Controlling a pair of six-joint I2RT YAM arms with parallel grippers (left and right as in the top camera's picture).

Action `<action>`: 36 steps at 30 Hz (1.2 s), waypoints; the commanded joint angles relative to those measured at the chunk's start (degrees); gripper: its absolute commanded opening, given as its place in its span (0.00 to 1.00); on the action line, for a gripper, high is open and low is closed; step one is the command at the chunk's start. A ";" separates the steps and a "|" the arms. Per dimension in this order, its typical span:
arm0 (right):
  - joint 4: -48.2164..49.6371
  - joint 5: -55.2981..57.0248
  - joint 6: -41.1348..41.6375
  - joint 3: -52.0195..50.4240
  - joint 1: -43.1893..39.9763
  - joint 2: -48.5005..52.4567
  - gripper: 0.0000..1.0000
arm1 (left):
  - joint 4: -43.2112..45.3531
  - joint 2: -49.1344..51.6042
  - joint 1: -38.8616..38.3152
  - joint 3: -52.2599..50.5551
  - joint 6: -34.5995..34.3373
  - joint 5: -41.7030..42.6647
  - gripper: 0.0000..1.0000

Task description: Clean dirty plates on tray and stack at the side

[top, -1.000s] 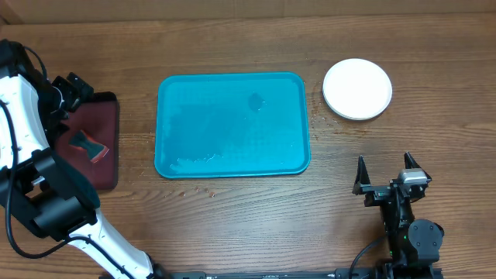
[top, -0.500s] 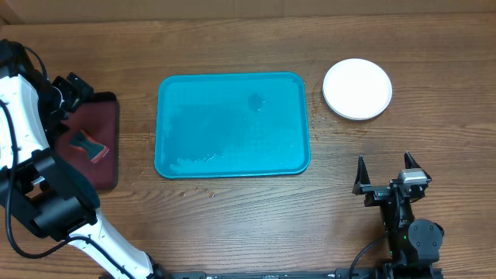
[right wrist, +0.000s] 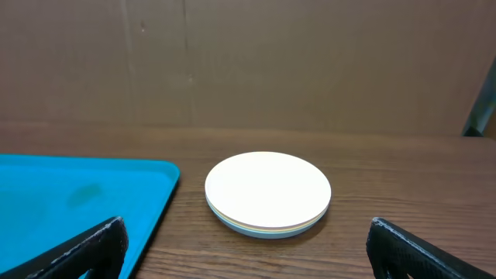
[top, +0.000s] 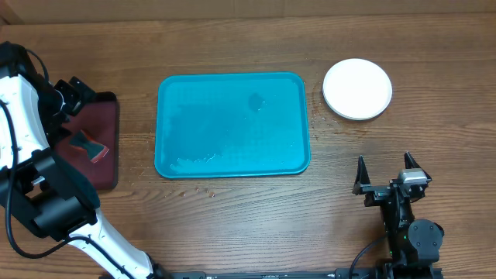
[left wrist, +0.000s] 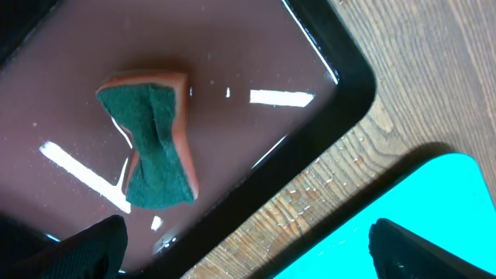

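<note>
The turquoise tray (top: 232, 124) lies mid-table with no plates on it; it also shows in the right wrist view (right wrist: 70, 205) and the left wrist view (left wrist: 434, 209). The plates (top: 357, 88) sit in one stack to the tray's right, white on top; the right wrist view (right wrist: 268, 192) shows yellow-green and light blue edges beneath. My left gripper (top: 71, 91) is open and empty over the maroon tray's far end (left wrist: 244, 256). My right gripper (top: 385, 186) is open and empty at the front right, facing the stack (right wrist: 246, 248).
A black-rimmed maroon tray (top: 108, 155) lies at the left with a green-and-orange sponge (top: 85, 145) in it, also in the left wrist view (left wrist: 155, 139). Crumbs and water drops dot the wood by the turquoise tray's corners. A brown wall stands behind the table.
</note>
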 commanded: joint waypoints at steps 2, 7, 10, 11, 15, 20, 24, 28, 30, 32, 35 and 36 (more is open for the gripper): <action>0.35 0.37 -0.39 -0.59 0.13 -0.61 1.00 | -0.04 -3.98 -0.90 -1.18 2.40 -1.22 1.00; 0.35 0.37 -0.39 -0.59 0.13 -0.61 1.00 | 2.78 -12.96 -5.92 -6.93 5.90 -7.08 1.00; 0.35 0.37 -0.39 -0.59 0.13 -0.61 1.00 | 8.02 -20.09 -9.70 -13.81 8.28 -9.31 1.00; 0.35 0.37 -0.39 -0.59 0.13 -0.61 1.00 | 10.56 -23.06 -10.97 -16.98 9.97 -9.18 1.00; 0.35 0.37 -0.39 -0.59 0.13 -0.61 1.00 | 18.73 -34.16 -15.76 -29.22 14.47 -8.85 1.00; 0.35 0.37 -0.39 -0.59 0.13 -0.61 1.00 | 27.50 -49.33 -22.10 -44.96 18.36 -9.49 1.00; 0.35 0.37 -0.39 -0.59 0.13 -0.61 1.00 | 27.41 -62.58 -24.24 -54.14 17.55 -8.61 1.00; 0.35 0.37 -0.39 -0.59 0.13 -0.61 1.00 | 27.50 -70.18 -24.24 -57.83 17.16 -7.76 1.00; 0.35 0.37 -0.39 -0.59 0.13 -0.61 1.00 | 27.30 -72.41 -24.26 -59.21 19.65 -7.74 1.00; 0.35 0.37 -0.39 -0.59 0.13 -0.61 1.00 | 27.54 -74.82 -24.28 -61.40 22.97 -7.76 1.00; 0.35 0.37 -0.39 -0.59 0.13 -0.61 1.00 | 28.70 -78.90 -24.28 -65.92 27.43 -7.72 1.00; 0.35 0.37 -0.39 -0.59 0.13 -0.61 1.00 | 29.33 -80.30 -24.28 -67.63 27.74 -7.72 1.00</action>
